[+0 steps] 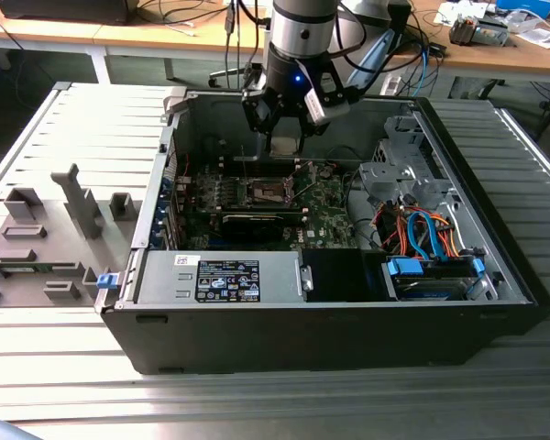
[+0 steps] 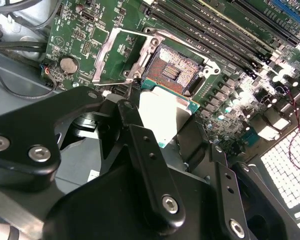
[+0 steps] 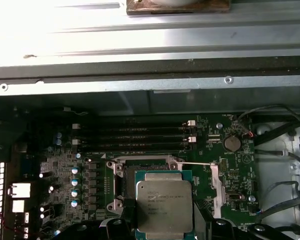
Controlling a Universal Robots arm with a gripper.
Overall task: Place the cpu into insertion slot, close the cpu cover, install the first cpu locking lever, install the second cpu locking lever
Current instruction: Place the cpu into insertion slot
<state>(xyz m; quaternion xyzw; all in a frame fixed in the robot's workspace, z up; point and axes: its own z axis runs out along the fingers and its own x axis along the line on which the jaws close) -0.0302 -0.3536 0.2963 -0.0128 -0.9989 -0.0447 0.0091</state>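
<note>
The cpu (image 3: 164,206), a flat square chip with a dull silver top, is held in my gripper (image 3: 165,222) just above the motherboard. It hangs a little off the insertion slot (image 2: 174,70), whose dark pin field lies bare inside a silver rim. The cpu (image 2: 162,112) sits between my black fingers (image 2: 132,110), tilted over the slot's near edge. Beside the slot, the cpu cover (image 2: 106,52) stands flipped open with green board showing through its cut-out. In the exterior view my gripper (image 1: 284,137) hovers inside the open case above the insertion slot (image 1: 270,192).
Black memory slots (image 3: 135,137) run along one side of the socket. A coin battery (image 3: 232,144) and loose cables (image 3: 275,135) lie past the cover. The case holds a power supply (image 1: 225,275), a drive cage (image 1: 403,174) and blue and orange cables (image 1: 422,234).
</note>
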